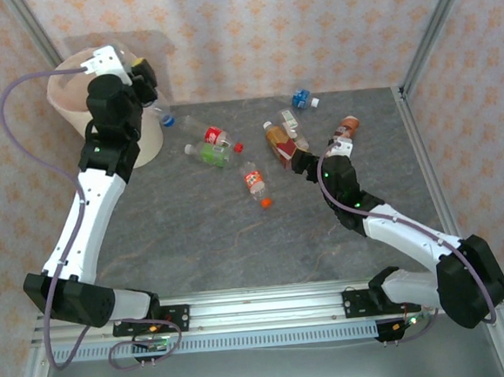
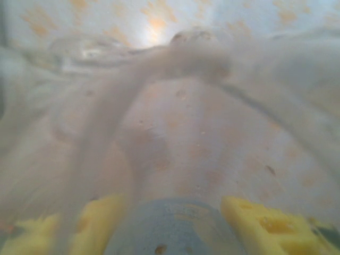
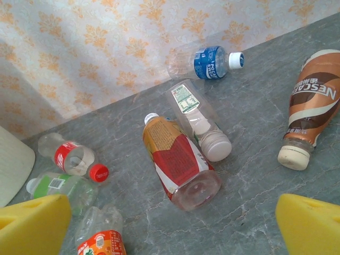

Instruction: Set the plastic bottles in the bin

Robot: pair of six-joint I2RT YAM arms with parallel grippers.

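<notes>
Bottle [image 2: 175,154] pinched in left claw [image 1: 149,88] at bin [image 1: 62,88] rim, right claw [image 1: 317,154] spread above scattered bottles [image 3: 180,164]

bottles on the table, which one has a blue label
The small clear bottle with a white cap, lying farthest back by the wall; the others nearby carry red, green or brown labels.

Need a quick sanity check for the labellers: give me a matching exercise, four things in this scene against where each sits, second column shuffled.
Things:
1. blue-label bottle
2. brown Nescafe bottle
3. blue-capped clear bottle
4. bin

Places:
A. gripped by the left end effector, beside the bin's rim
B. at the far-left corner of the table
C. lying at the foot of the back wall
D. lying on the table, rightmost bottle in the top view

Pairs: 1-C, 2-D, 3-A, 4-B
</notes>
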